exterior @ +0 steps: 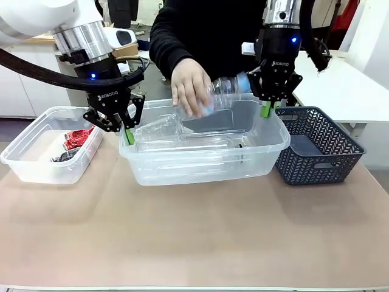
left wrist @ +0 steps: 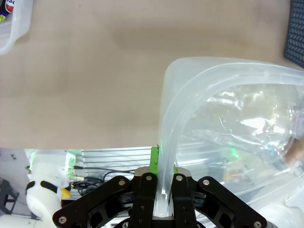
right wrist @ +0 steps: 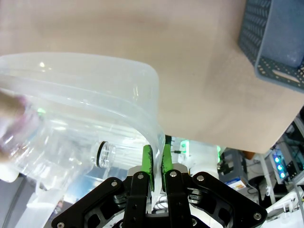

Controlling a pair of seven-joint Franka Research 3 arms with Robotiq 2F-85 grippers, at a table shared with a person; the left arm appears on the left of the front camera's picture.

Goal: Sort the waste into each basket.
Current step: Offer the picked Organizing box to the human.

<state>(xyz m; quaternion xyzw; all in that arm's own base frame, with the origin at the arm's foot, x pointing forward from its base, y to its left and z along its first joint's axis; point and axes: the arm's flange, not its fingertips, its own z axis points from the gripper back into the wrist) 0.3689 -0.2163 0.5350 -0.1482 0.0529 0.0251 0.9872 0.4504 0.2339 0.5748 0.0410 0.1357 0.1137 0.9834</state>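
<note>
Front view: a tan table (exterior: 194,237) is seen, and at its middle a large clear tub (exterior: 203,146) is held up at both ends. The tub's left rim is pinched by the left gripper (exterior: 126,131), whose jaws are clamped tight on the plastic wall; in the left wrist view the rim is seen running up between the green pads (left wrist: 155,159) of that gripper (left wrist: 164,183). The tub's right rim is gripped in the same way by the right gripper (exterior: 267,108), and in the right wrist view the thin wall is seen squeezed between that gripper's (right wrist: 155,164) closed fingers. Clear plastic bottles (exterior: 164,129) are lying inside this tub. A second clear tub (exterior: 42,159) is set at the table's left, just beside the first, and crushed cans (exterior: 76,141) in red and dark colours are lying in it. A dark blue woven basket (exterior: 319,146) is placed at the right, touching or nearly touching the middle tub. Above the middle tub, a clear bottle (exterior: 228,91) is held on its side by the person's hand (exterior: 191,88), close to the right gripper.
</note>
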